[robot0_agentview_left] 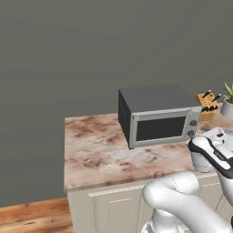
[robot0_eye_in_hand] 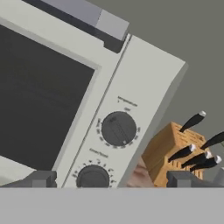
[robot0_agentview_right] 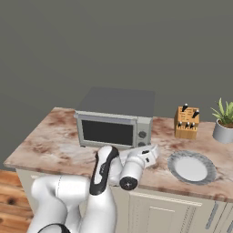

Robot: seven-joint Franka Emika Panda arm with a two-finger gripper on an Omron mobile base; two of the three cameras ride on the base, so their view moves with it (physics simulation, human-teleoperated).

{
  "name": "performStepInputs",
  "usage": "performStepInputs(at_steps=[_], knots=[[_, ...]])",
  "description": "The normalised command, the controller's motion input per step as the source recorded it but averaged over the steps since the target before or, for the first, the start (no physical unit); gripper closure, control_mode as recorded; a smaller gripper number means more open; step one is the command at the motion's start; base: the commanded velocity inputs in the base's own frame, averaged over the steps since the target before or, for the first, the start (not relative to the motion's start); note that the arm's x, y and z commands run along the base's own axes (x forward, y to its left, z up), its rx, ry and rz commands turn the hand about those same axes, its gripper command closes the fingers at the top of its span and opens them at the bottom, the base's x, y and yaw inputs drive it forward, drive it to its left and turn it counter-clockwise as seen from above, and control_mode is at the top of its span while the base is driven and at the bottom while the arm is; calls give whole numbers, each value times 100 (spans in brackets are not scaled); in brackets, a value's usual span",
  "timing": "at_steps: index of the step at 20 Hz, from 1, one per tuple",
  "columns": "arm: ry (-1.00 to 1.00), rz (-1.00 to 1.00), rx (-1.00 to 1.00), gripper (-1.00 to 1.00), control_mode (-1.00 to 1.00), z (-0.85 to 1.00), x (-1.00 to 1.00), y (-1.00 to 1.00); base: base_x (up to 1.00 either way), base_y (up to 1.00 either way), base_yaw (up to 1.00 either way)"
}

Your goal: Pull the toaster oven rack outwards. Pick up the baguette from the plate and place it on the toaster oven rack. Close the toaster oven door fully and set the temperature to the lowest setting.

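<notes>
The toaster oven [robot0_agentview_left: 157, 116] stands on the marble counter with its door [robot0_agentview_right: 107, 132] shut, so the rack is hidden behind the dark glass [robot0_eye_in_hand: 39, 96]. The baguette is out of view. The plate [robot0_agentview_right: 191, 167] lies bare to the right of the oven. My gripper [robot0_eye_in_hand: 113, 179] is open, right in front of the oven's knob column. Its fingertips [robot0_eye_in_hand: 41, 178] straddle the lower knob [robot0_eye_in_hand: 92, 177], and the upper knob [robot0_eye_in_hand: 118, 128] sits just beyond. Nothing is between the fingers. In the right base view the hand [robot0_agentview_right: 148, 157] hovers at the oven's lower right corner.
A wooden knife block [robot0_agentview_right: 187, 122] stands right of the oven, and a potted plant [robot0_agentview_right: 224, 123] is further right. The counter's front edge [robot0_agentview_left: 118, 182] runs just below the hand. Bare marble lies left of the oven [robot0_agentview_left: 91, 145].
</notes>
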Motion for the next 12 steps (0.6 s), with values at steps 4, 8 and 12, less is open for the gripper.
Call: performStepInputs(at_steps=[4, 8, 12], knots=[[3, 0, -4, -100, -100, 1, 21, 4, 0, 0, 0], [1, 0, 0, -100, -100, 2, 21, 0, 0, 0, 0], [-3, 0, 20, -100, -100, -5, 12, -19, 0, 0, 0]])
